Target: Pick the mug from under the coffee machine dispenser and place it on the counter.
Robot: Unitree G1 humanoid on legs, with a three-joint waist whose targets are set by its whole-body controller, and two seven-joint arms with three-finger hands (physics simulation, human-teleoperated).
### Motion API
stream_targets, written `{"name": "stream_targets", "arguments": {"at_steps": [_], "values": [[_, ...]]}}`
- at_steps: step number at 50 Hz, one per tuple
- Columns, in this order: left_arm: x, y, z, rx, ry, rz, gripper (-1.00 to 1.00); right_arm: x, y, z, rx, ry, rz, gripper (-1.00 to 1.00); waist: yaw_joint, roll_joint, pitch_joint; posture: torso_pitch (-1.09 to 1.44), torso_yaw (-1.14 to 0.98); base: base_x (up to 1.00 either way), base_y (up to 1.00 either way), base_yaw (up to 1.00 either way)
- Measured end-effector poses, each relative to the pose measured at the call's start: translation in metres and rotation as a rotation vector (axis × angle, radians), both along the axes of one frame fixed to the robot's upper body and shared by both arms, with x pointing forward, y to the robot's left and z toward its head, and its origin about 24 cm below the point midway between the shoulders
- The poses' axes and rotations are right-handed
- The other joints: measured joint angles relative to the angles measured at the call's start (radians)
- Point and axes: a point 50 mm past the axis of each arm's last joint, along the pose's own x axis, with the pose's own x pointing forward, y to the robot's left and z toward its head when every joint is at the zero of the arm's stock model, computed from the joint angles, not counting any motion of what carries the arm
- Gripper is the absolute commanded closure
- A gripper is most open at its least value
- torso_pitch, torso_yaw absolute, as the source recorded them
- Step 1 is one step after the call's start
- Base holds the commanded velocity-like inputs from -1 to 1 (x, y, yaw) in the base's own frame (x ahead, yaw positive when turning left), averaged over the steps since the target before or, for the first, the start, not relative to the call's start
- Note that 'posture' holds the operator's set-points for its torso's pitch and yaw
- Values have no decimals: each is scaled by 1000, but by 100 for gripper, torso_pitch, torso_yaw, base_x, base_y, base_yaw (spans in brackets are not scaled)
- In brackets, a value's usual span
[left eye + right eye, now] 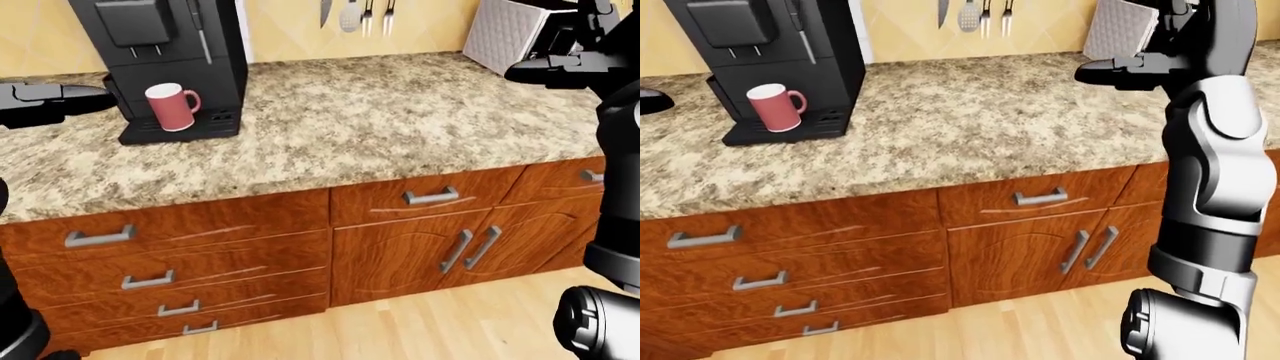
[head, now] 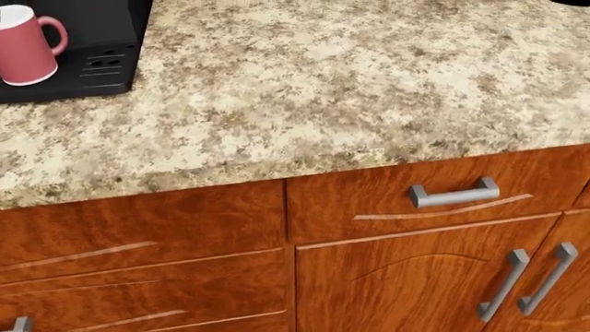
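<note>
Mug (image 1: 171,106), one, pink, stands upright on the drip tray of the one black coffee machine (image 1: 170,60), under its dispenser, untouched. Left of the machine, the left robot hand (image 1: 45,100) hovers over the speckled tabletop (image 1: 400,120), empty; its finger spread cannot be told. Far right of the machine, the right robot hand (image 1: 1120,71) hangs empty, fingers likewise unclear. Approach stage: next, reach to the mug.

Bright, even simulator light; sharp throughout; soft shadows; no glare or blur.
</note>
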Motion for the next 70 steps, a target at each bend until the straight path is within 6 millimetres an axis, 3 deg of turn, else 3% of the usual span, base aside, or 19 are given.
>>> {"name": "stream_targets", "arguments": {"at_steps": [2, 4, 8, 10, 16, 20, 23, 24, 29, 33, 36, 41, 49, 50, 55, 59, 62, 66, 70], "values": [[2, 0, -2, -3, 18, -7, -100, 1, -2, -3, 8, 16, -8, -100, -2, 4, -3, 0, 0, 11, 0, 0], [1, 2, -1, -7, 17, -2, -100, 1, 0, -2, 5, 16, -5, -100, 2, 24, 0, 0, 0, 11, 0, 0], [-3, 3, 5, 3, -17, 11, -100, 1, 2, 1, -1, 6, 4, -100, 0, 80, 10, 0, 0, 12, 0, 0], [-5, 3, 8, 8, -27, 12, -100, 1, 2, 2, -2, 5, 7, -100, -2, 123, 2, 0, 0, 12, 0, 0], [-3, 9, 2, -16, 2, 39, -100, 8, 9, -8, -3, 50, 38, -100, 16, 94, 0, 0, 0, 11, 0, 0], [-4, 8, 5, -10, -13, 35, -100, 4, 6, 0, -5, 16, 27, -100, 17, 44, 4, 0, 0, 11, 0, 0], [-6, 9, 8, -7, -23, 37, -100, 1, 7, 6, -12, -11, 25, -100, 19, -13, -5, 0, 0, 12, 0, 0], [-5, 7, 6, -9, -24, 30, -100, 0, 5, 5, -11, -12, 19, -100, 10, 0, -3, 0, 0, 11, 0, 0], [0, 4, 0, -11, 13, 7, -100, 2, -1, 0, 6, 18, -4, -100, 1, 14, -1, 0, 0, 12, 0, 0], [-4, 5, 6, -4, -14, 16, -100, 1, 2, 5, -3, 3, 5, -100, 2, 65, 10, 0, 0, 11, 0, 0], [-6, 5, 9, 3, -31, 17, -100, 1, 2, 6, -4, 0, 7, -100, -2, 125, 1, 0, 0, 11, 0, 0], [-5, 11, 3, -22, -1, 43, -100, 6, 9, -6, -5, 46, 39, -100, 15, 104, 2, 0, 0, 12, 2, 0], [-6, 9, 6, -10, -21, 36, -100, 0, 7, 6, -13, -8, 27, -100, 16, -5, -3, 0, 0, 12, 2, 0], [-5, 7, 3, -11, -14, 28, -100, -1, 5, 6, -12, -11, 21, -100, 7, 8, 3, 0, 0, 12, 2, 0], [-2, 7, -1, -12, 18, 13, -100, 2, 0, -3, 8, 30, -1, -100, 1, 22, 1, 0, 0, 11, 2, 0], [-7, 9, 4, -4, -11, 26, -100, 1, 3, 2, -4, 8, 10, -100, 1, 72, 9, 0, 0, 12, 3, 0], [-9, 9, 7, 2, -21, 29, -100, 1, 5, 3, -6, 1, 17, -100, -2, 122, -1, 0, 0, 11, 3, 0], [-7, 15, 0, -23, 8, 52, -100, 7, 11, -5, -11, 43, 46, -100, 13, 106, 7, 0, 0, 12, 2, 0], [-7, 14, 3, -16, 4, 47, -100, 5, 8, 2, -9, 30, 38, -100, 12, 66, 4, 0, 0, 12, 3, 0]]}}
